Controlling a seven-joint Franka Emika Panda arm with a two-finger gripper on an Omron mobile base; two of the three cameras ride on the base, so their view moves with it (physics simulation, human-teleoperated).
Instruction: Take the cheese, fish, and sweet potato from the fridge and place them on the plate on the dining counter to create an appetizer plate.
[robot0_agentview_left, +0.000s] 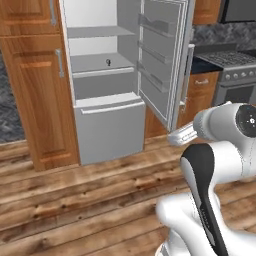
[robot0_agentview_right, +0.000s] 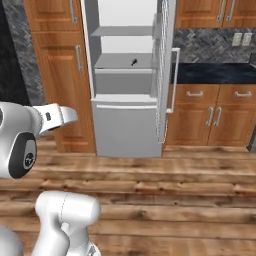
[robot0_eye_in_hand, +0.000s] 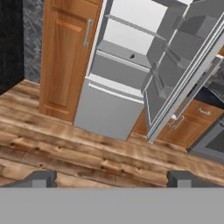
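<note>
The light-grey fridge (robot0_agentview_left: 110, 130) (robot0_agentview_right: 125, 131) (robot0_eye_in_hand: 105, 109) stands open some way ahead across the floor, its door (robot0_agentview_left: 162, 65) (robot0_eye_in_hand: 183, 65) swung out to the right. A tiny dark fish (robot0_agentview_left: 107, 62) (robot0_agentview_right: 133, 62) (robot0_eye_in_hand: 132, 56) lies on a grey shelf; the other shelves look bare. My gripper (robot0_eye_in_hand: 111, 179) is open, its two dark fingertips (robot0_eye_in_hand: 39, 178) far apart with nothing between them, well short of the fridge. The cheese, sweet potato, plate and dining counter are out of view.
A tall wooden cabinet (robot0_agentview_left: 35, 85) (robot0_agentview_right: 60, 75) stands to the left of the fridge. Right of it are wooden base cabinets under a black wall counter (robot0_agentview_right: 215, 72) and a stove (robot0_agentview_left: 235, 67). Wooden plank floor (robot0_agentview_left: 75, 200) lies between me and the fridge.
</note>
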